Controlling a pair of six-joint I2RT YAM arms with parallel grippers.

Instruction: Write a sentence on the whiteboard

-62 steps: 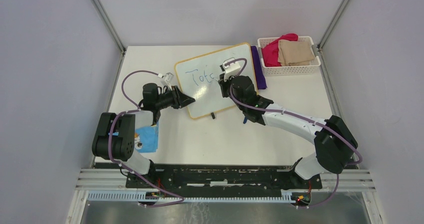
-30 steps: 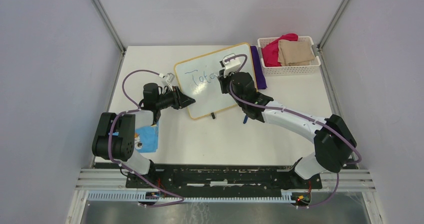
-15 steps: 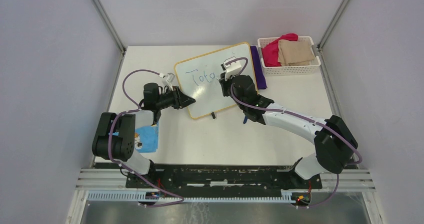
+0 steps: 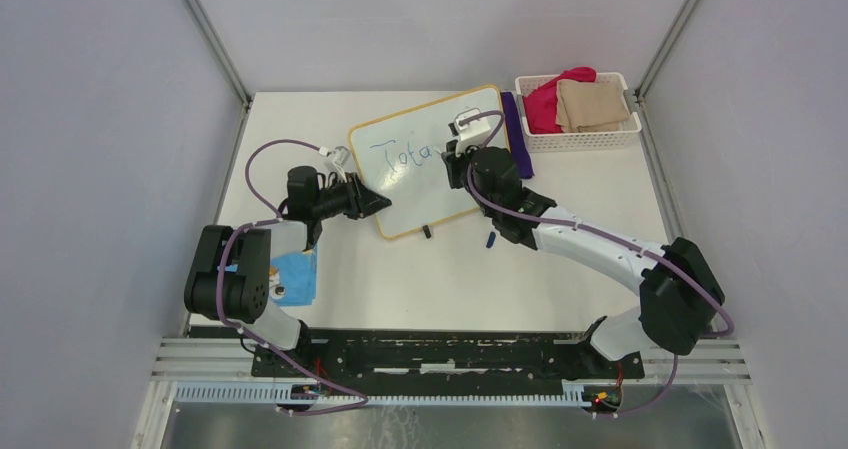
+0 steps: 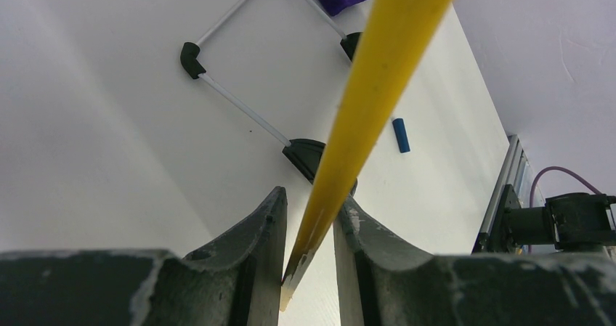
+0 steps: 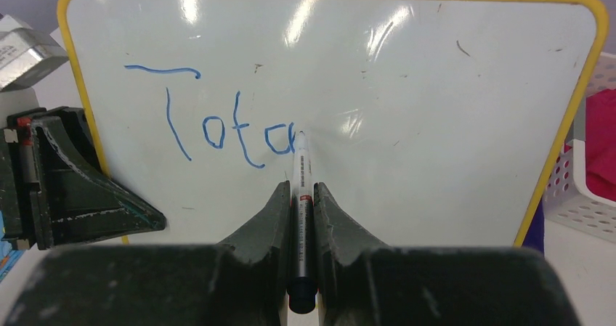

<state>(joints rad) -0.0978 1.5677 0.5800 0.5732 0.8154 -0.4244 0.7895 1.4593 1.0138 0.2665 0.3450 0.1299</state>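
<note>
The whiteboard (image 4: 412, 197) lies slanted at the table's middle back, with a yellow-tan frame. My left gripper (image 4: 378, 205) is part open around the near left edge of that frame (image 5: 367, 79), which runs between its fingers (image 5: 269, 224). My right gripper (image 6: 301, 189) is shut on a white marker (image 6: 301, 163), which points at the board (image 6: 436, 115). The marker's tip touches the surface just right of the blue letters "Tota" (image 6: 218, 131), the visible part of the sentence (image 4: 404, 156). In the top view the right gripper (image 4: 452, 161) hangs over the board's upper middle.
A white basket (image 4: 580, 141) with red and tan cloths stands at the back right, with a purple cloth (image 4: 514, 119) beside the board. A blue marker cap (image 4: 490, 239) lies near the right forearm. A blue booklet (image 4: 296, 275) sits by the left arm's base. A black foot (image 4: 426, 232) sticks out of the board's near edge.
My right gripper has moved the marker a little to the right along the board, and the fourth letter has closed into an "a". The blue cap now shows beside the forearm. The left gripper has not moved.
</note>
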